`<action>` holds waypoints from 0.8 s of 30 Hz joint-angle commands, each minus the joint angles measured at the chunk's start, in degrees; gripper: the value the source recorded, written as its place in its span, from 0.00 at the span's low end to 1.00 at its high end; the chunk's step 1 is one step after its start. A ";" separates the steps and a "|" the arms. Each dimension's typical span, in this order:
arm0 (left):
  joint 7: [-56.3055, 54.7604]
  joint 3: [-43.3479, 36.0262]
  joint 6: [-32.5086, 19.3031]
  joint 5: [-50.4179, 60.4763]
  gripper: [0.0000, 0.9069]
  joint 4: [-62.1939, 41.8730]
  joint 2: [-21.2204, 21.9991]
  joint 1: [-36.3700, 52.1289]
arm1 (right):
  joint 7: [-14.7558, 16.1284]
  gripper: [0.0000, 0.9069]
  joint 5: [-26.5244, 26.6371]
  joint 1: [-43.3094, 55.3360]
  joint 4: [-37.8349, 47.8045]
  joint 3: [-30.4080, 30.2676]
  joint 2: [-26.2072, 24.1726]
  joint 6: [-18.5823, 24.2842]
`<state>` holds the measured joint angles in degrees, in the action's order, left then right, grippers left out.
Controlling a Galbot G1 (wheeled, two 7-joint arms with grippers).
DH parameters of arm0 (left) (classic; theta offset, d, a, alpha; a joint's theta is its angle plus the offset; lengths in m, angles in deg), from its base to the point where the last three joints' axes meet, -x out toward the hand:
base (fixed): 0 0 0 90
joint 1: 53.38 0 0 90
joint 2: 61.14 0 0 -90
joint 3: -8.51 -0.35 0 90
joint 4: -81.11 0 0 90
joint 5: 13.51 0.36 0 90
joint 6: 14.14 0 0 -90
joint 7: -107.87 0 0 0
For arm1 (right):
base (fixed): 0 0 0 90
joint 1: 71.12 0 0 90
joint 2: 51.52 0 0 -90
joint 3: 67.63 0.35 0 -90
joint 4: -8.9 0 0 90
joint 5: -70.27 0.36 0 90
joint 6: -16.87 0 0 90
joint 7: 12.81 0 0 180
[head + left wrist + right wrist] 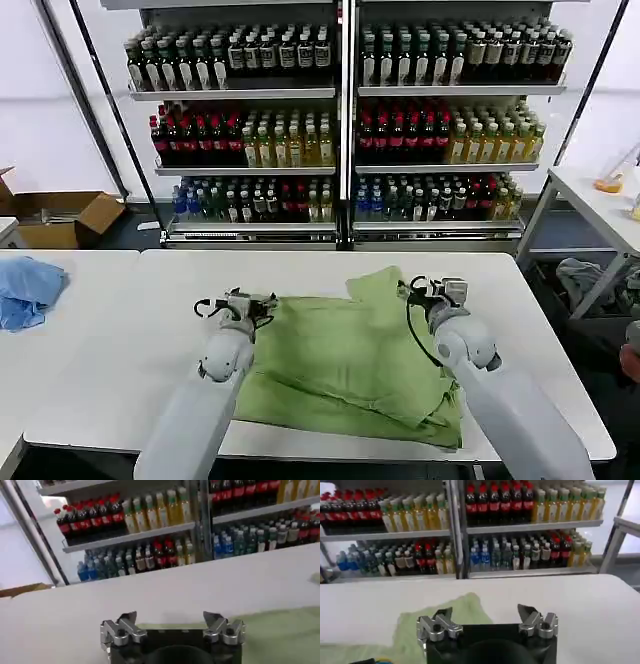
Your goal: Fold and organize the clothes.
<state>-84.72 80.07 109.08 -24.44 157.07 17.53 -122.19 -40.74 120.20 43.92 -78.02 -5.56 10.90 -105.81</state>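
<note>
Sage-green shirt point(350, 350), loosely folded, plain side up, on table

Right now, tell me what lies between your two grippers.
In the head view, the green shirt fills the stretch between the left gripper and the right gripper; nothing else lies there.

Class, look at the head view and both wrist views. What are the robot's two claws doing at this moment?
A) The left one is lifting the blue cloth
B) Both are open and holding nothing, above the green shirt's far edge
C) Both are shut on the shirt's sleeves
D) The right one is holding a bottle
B: the left claw and right claw both have fingers spread with nothing between them, over the green shirt lying on the white table.
</note>
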 commanded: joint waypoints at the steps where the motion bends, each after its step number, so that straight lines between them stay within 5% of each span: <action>1: -1.57 -3.07 0.17 0.00 1.00 -14.47 1.00 10.20 | 0.20 1.00 2.69 7.68 9.28 -3.15 1.50 -0.51; 24: -10.71 -3.18 0.28 -16.64 1.00 -2.56 -1.91 2.04 | 1.82 1.00 4.38 8.26 17.37 -4.55 5.43 -0.52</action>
<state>-92.29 76.79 109.35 -34.82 150.26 16.00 -117.10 -39.04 123.95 51.26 -63.41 -9.71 15.55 -106.25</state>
